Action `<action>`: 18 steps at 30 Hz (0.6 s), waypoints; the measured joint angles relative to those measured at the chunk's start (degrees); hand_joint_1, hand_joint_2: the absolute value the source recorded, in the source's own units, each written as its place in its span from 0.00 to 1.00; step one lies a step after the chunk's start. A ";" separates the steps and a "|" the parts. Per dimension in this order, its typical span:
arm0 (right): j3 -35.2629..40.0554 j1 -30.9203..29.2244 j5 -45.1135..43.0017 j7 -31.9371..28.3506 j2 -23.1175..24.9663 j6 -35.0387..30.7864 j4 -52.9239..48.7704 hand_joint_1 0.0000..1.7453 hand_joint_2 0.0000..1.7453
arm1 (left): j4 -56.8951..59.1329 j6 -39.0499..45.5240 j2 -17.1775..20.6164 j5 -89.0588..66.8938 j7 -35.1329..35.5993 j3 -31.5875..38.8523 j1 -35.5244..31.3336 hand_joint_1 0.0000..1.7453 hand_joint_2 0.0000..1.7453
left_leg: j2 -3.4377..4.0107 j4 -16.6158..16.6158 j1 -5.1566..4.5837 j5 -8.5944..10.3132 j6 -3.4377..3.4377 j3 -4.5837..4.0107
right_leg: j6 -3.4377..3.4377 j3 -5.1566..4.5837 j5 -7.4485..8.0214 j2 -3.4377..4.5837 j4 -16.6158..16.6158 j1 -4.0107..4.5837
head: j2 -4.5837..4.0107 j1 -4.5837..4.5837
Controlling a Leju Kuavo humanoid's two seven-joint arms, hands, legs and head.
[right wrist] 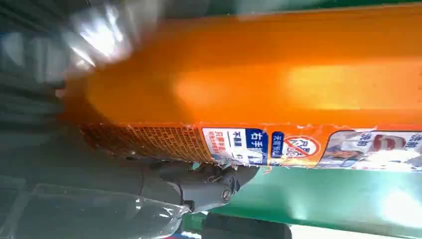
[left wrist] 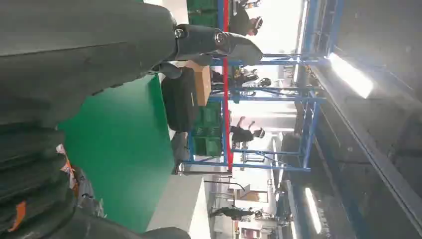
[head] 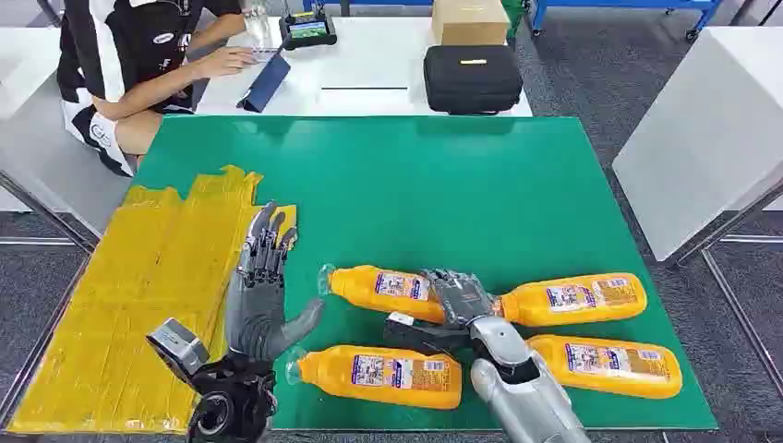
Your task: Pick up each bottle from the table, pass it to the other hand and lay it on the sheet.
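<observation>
On the green table [head: 517, 185] we saw four bottles filled with orange liquid. Our right hand [head: 459, 297] lay on the left bottle [head: 383, 291] of the far row; whether it gripped, we cannot tell. Our left hand [head: 263, 286] was spread beside the yellow sheet [head: 138, 286].

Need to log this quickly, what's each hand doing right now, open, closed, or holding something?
Left hand: open, fingers spread, holding nothing.
Right hand: on an orange bottle; whether it grips it yet cannot be told.
</observation>
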 measured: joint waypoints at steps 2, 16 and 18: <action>-0.33 0.01 0.00 0.00 0.13 -0.11 0.06 0.92 1.00 | 0.00 0.00 0.00 0.00 0.00 0.00 0.00 0.00 1.00 | 0.00 0.00 0.00 0.00 0.00 0.00 | 0.00 0.00 0.00 0.00 0.00 0.00 | 0.00 0.00; -4.81 5.25 -9.17 -4.03 1.18 -7.59 -4.27 1.00 1.00 | 0.00 0.02 0.02 0.26 2.08 0.07 1.06 0.00 1.00 | -0.06 0.00 0.00 0.00 0.00 -0.12 | 0.00 -0.09 0.00 -0.02 0.00 0.00 | 0.00 0.02; -7.25 7.90 -16.89 -7.81 2.23 -10.90 -7.68 1.00 1.00 | 0.02 0.50 0.15 0.26 2.93 0.09 1.07 0.00 1.00 | -0.03 0.00 0.00 0.00 0.00 -0.23 | 0.00 -0.19 0.00 -0.01 0.00 -0.01 | 0.00 0.00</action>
